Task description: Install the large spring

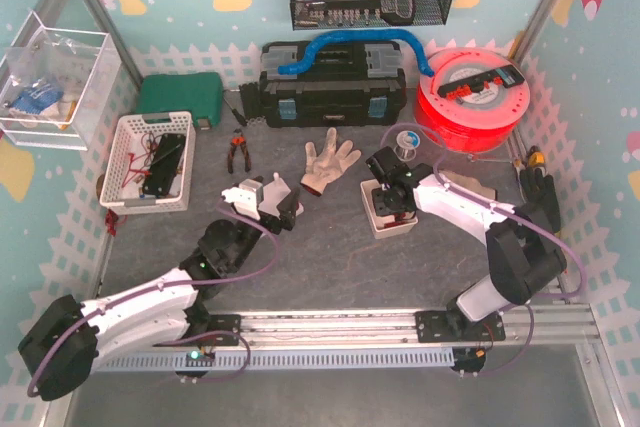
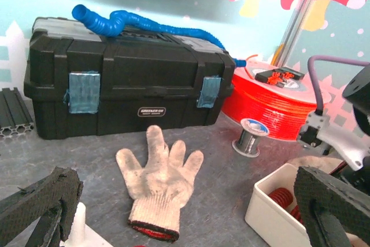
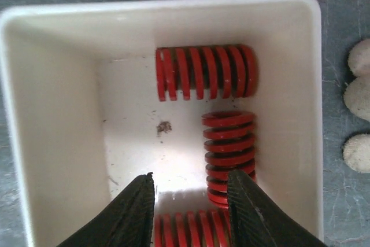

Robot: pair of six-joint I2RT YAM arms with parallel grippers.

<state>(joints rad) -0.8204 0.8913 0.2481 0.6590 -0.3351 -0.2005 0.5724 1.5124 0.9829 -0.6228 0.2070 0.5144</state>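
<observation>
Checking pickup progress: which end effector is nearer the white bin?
Right: the right end effector is over the bin, above the springs; the left end effector hangs to its left.

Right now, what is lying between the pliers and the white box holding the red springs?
A white work glove lies flat on the table between the pliers and the white box. The top external view shows it.
</observation>
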